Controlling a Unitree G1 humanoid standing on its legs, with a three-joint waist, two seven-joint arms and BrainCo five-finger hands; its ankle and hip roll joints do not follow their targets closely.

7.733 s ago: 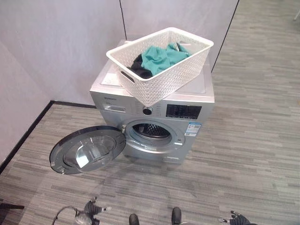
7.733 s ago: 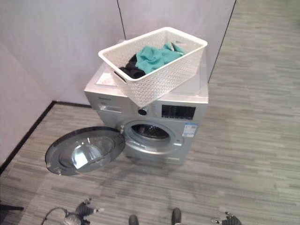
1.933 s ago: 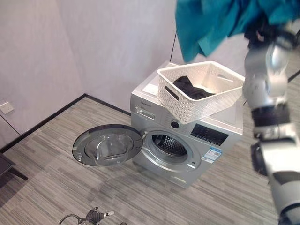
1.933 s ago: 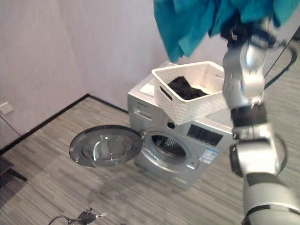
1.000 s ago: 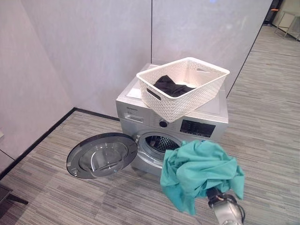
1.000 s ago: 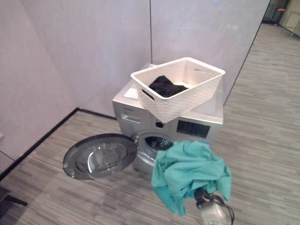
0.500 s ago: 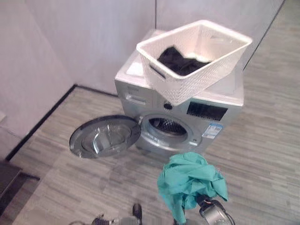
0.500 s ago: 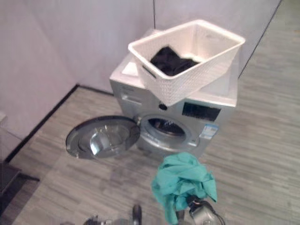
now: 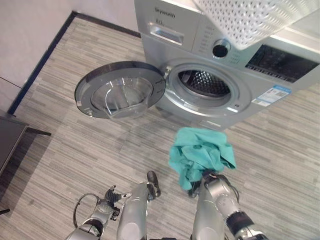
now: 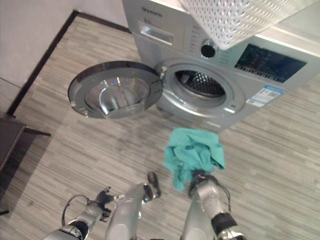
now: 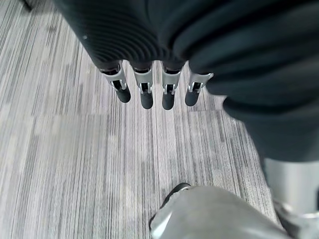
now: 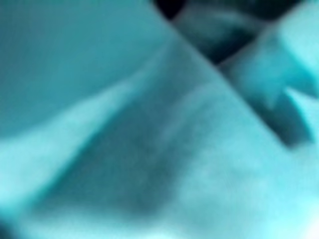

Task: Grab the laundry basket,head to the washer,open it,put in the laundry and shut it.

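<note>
The silver washer (image 9: pixel 280 70) stands with its round door (image 9: pixel 120 90) swung wide to its left, and the drum opening (image 9: pixel 205 82) shows dark and bare. The white woven laundry basket (image 9: pixel 250 20) rests on top of the washer, seen from below its rim. My right hand (image 9: pixel 214 179) is shut on a bunched teal garment (image 9: pixel 200 152), held low over the floor just in front of the drum opening. The right wrist view shows the teal cloth (image 12: pixel 124 139) pressed up close. My left hand (image 9: pixel 107 201) hangs low at my left side, its fingers (image 11: pixel 147 92) straight and holding nothing.
A dark piece of furniture (image 9: pixel 7 140) stands at the far left. A black baseboard (image 9: pixel 42 57) runs along the left wall to the washer. Grey plank floor (image 9: pixel 280 150) lies open to the right of the washer.
The camera has tilted down and come closer to the washer, so the basket's inside is out of sight. The right hand still holds the teal garment low before the drum. My left hand is now more fully in view.
</note>
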